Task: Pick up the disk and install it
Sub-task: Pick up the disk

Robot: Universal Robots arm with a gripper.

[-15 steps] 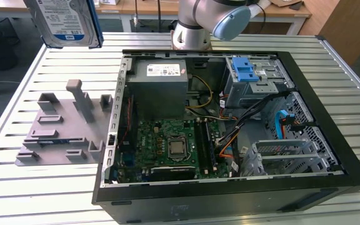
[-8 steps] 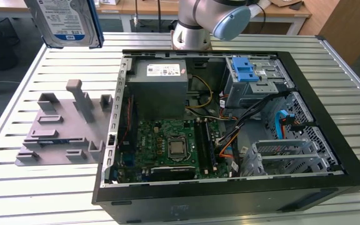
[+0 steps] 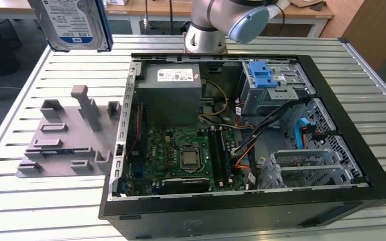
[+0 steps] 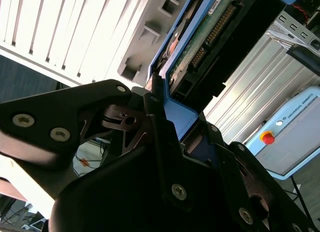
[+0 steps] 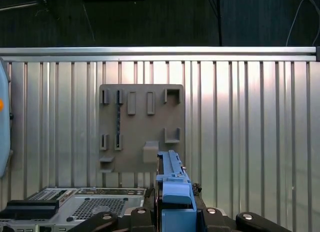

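The disk (image 3: pixel 72 22), a silver drive with a white-and-blue label in a blue carrier, hangs upright in the air at the exterior view's upper left, above the far table edge. In the second wrist view my gripper (image 4: pixel 172 115) is shut on the disk's blue carrier (image 4: pixel 177 112), and the drive's green circuit board (image 4: pixel 200 40) shows beyond the fingers. The first wrist view shows the carrier's blue edge (image 5: pixel 172 184) standing up out of the gripper (image 5: pixel 175 212), above the grey holder fixture (image 5: pixel 140 127).
An open computer case (image 3: pixel 354 150) lies on the slatted metal table (image 3: pixel 45 206), with a blue-latched drive cage (image 3: pixel 273 80), a grey power supply (image 3: pixel 169 93) and a motherboard (image 3: pixel 186 155) inside. The grey holder fixture (image 3: pixel 69 140) lies on the case's left side in the exterior view. The arm's base (image 3: pixel 206 30) stands behind the case.
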